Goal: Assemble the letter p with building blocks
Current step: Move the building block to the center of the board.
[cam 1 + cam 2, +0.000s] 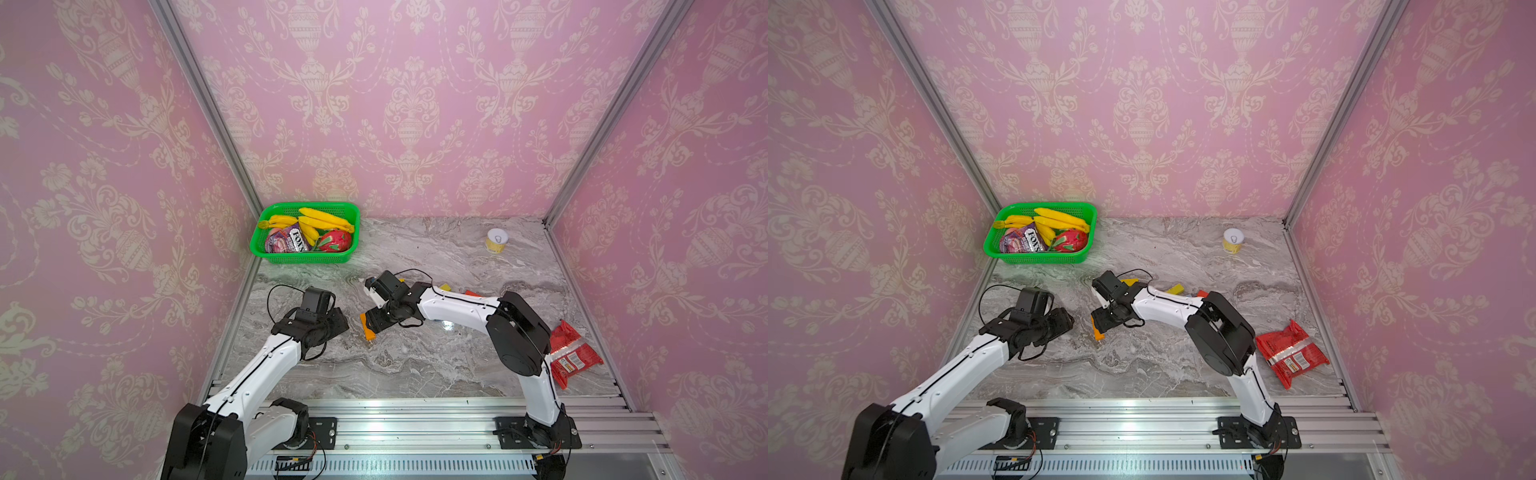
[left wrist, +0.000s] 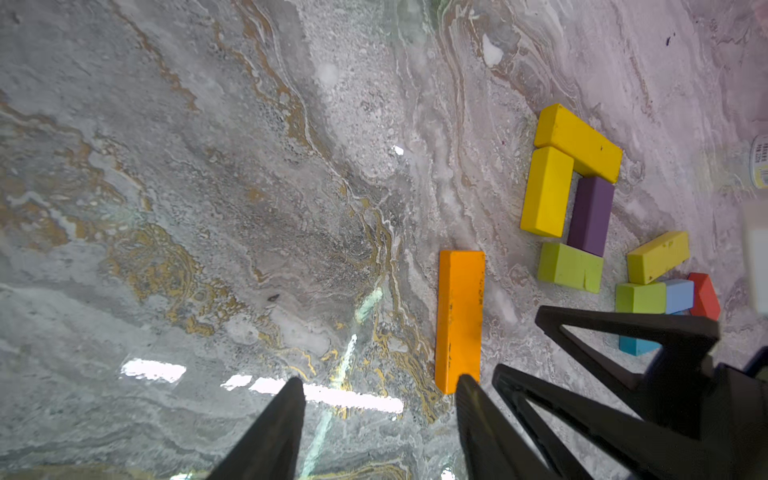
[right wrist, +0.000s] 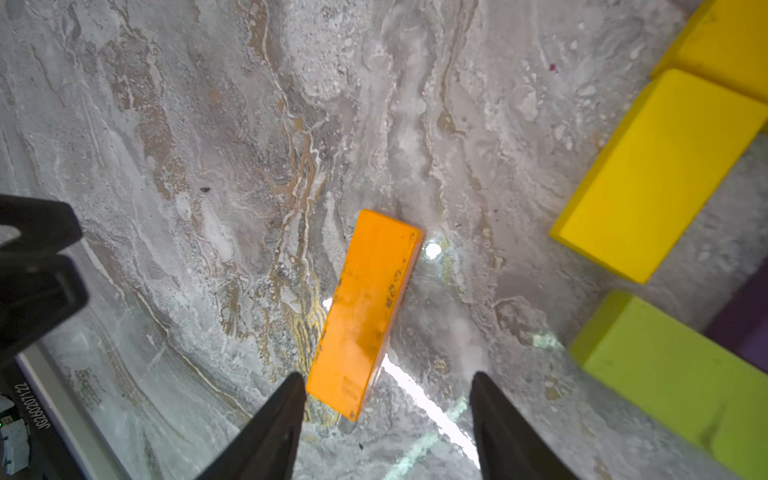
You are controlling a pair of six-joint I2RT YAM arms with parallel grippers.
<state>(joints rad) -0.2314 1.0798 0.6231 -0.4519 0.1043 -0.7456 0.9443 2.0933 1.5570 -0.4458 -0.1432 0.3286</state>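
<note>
A long orange block (image 1: 368, 329) (image 3: 365, 311) lies flat on the marble, free of both grippers. My right gripper (image 3: 386, 376) is open just above its near end, which sits close to one finger. My left gripper (image 2: 380, 380) is open beside the same block (image 2: 459, 320), and one fingertip (image 2: 467, 384) overlaps its end. Further off, two yellow blocks (image 2: 577, 141) (image 2: 546, 191), a purple block (image 2: 590, 216) and a lime green block (image 2: 569, 268) lie together in a loop. Loose yellow (image 2: 658, 255), lime, light blue (image 2: 679, 295), red (image 2: 704, 295) and teal (image 2: 636, 345) blocks lie beyond.
A green basket (image 1: 303, 259) with bananas, a snack packet and a red fruit stands at the back left. A small yellow can (image 1: 496, 240) is at the back right. A red snack packet (image 1: 575, 357) lies at the right edge, to the right of the right arm's elbow.
</note>
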